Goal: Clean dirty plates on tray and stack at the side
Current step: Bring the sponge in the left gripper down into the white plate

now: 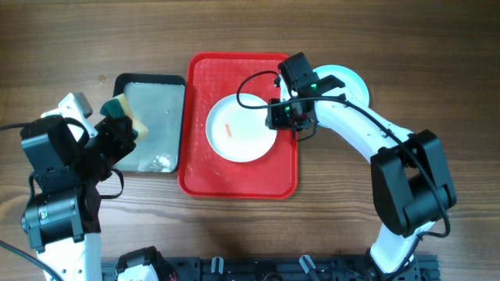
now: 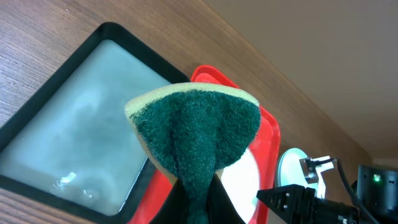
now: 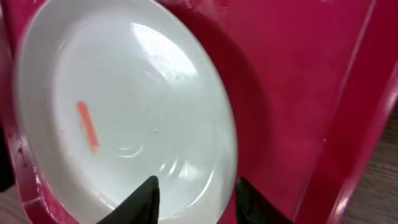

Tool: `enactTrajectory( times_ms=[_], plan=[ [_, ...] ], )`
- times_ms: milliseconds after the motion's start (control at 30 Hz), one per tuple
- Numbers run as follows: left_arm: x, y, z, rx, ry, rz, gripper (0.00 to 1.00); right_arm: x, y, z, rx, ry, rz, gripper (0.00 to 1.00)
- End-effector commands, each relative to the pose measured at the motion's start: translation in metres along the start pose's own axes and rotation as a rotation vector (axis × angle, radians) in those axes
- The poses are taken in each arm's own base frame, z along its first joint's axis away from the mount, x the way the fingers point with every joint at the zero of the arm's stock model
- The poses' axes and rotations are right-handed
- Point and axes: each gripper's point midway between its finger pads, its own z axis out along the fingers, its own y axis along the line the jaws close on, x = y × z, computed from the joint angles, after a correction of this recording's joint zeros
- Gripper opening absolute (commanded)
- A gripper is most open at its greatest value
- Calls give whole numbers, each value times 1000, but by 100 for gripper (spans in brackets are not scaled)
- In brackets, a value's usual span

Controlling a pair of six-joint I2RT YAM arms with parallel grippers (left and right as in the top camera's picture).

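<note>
**Task items.** The white plate (image 1: 241, 127) lies flat in the red tray (image 1: 203, 183), near the tray's centre. It carries one short orange smear (image 1: 227, 129) left of its centre. The tray sits mid-bench (image 1: 234, 234).

**Overhead view only.** A light blue plate (image 1: 349, 78) rests on the bench just beside the red tray's right rim. The right arm covers most of it, and it cannot be determined whether this is one plate or a stack. A grey tray (image 1: 152, 117) with a black rim lies just beside the red tray's left rim. The wrist housing hides the right pincer's (image 1: 283, 115) fingertips in this view.

**Right wrist view only.** The right pincer (image 3: 200, 200) is spread. One fingertip is over the white plate's (image 3: 124, 106) inner face and the other over the red tray's (image 3: 298, 93) floor, with the plate's rim between them. Contact with the rim cannot be confirmed. The frame cuts off the plate at its upper and lower edges.

**Left wrist view.** The left pincer (image 2: 196, 208) is pressed together on a sponge (image 2: 193, 130), green scouring face toward the camera with a yellow layer behind. The lower frame edge cuts off the fingers. The sponge hides most of the red tray (image 2: 268, 134). Only a sliver of the white plate (image 2: 245, 180) and an edge of the light blue plate (image 2: 291, 165) show. The overhead view places the sponge (image 1: 125, 113) over the grey tray's upper left corner; it is held clear above that tray.
</note>
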Motion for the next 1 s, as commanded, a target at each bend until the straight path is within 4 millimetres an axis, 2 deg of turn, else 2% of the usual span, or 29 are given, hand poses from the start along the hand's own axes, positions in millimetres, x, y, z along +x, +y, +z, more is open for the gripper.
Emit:
enactTrajectory(
  times_ms=[0, 133, 233, 300, 400, 467, 633, 733, 867, 967],
  plan=[
    [4, -5, 2, 25, 22, 33, 4, -3, 5, -5, -26, -3, -69, 45],
    [18, -14, 14, 56, 94, 115, 4, -24, 0, -23, 22, -51, -103, 54],
    [36, -21, 35, 67, 193, 144, 4, -45, -3, -47, 33, -87, -94, 63],
    [52, -26, 52, 67, 277, 160, 4, -57, -9, -62, 35, -108, -70, 65],
    [82, -36, 82, 60, 429, 195, 4, -66, -18, -73, 29, -126, -38, 80],
    [106, -44, 101, 55, 530, 227, 4, -64, -24, -73, 36, -115, -22, 99],
    [146, -55, 134, 39, 633, 261, 4, -62, -25, -71, 38, -110, -22, 99],
    [154, -58, 150, -2, 612, 272, 4, -69, -22, -72, 30, -137, -30, 99],
    [158, -62, 158, -19, 581, 313, 4, -77, -20, -73, 20, -171, -41, 100],
    [162, -57, 162, -86, 550, 329, 4, -81, -18, -74, 14, -189, -47, 100]
  ],
)
